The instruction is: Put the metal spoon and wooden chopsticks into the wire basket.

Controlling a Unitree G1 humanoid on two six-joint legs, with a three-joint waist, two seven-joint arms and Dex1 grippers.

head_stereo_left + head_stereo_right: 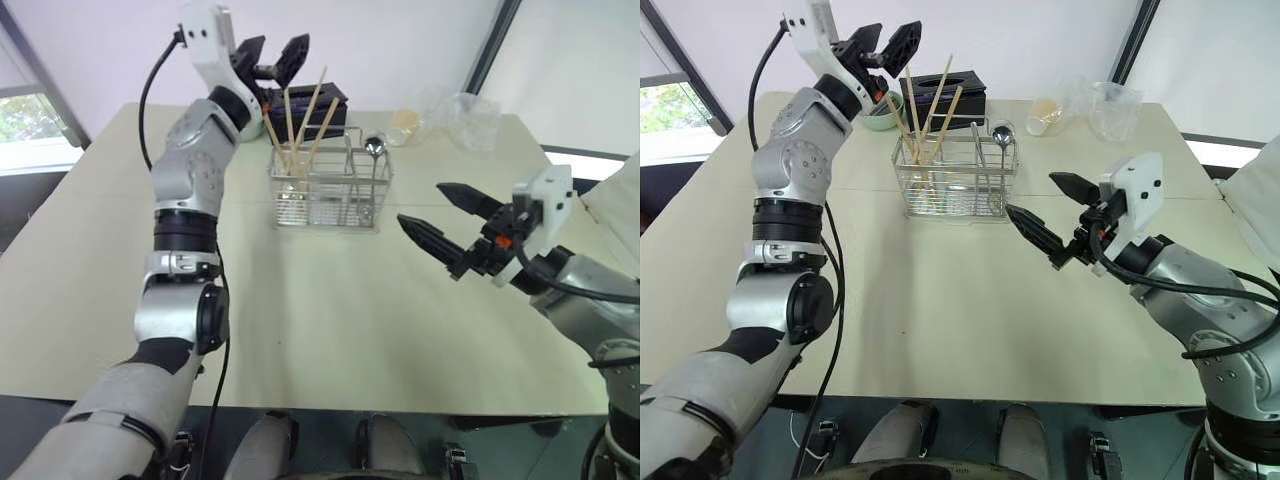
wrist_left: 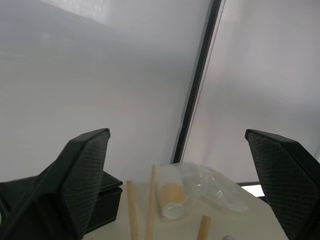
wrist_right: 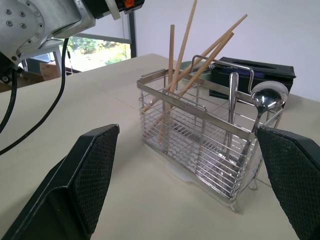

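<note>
Long thin light-tan wooden chopsticks (image 1: 300, 125) stand in the left compartment of the rectangular silver wire-grid basket (image 1: 330, 195), lower ends down inside the grid, long axes near upright but fanned, some tips leaning right and away, one leaning left; each rises well above the rim. Small shiny silver metal spoon (image 1: 374, 150) stands in the right compartment, thin handle down, round bowl up above the rim, axis close to vertical. Basket sits on the pale beige matte table (image 1: 330, 320), a raised wire loop handle at its middle. Left gripper (image 1: 272, 58) hangs in the air above and just left of the chopstick tips, its black fingers spread wide, nothing between them. Right gripper (image 1: 1052, 215) is out over the table, well to the right of the basket and nearer the robot, pointing level toward the left, textured black fingers wide apart and empty. Behind the basket: a dark rectangular tissue box (image 1: 960, 92); further right a paper cup lying on its side (image 1: 1043, 117) beside crumpled clear plastic wrap (image 1: 1110, 105). The right wrist view gives the basket's horizontal wire bars and the crossing sticks close up; the right eye view picks out a pale green bowl (image 1: 880, 118) left of the box.
</note>
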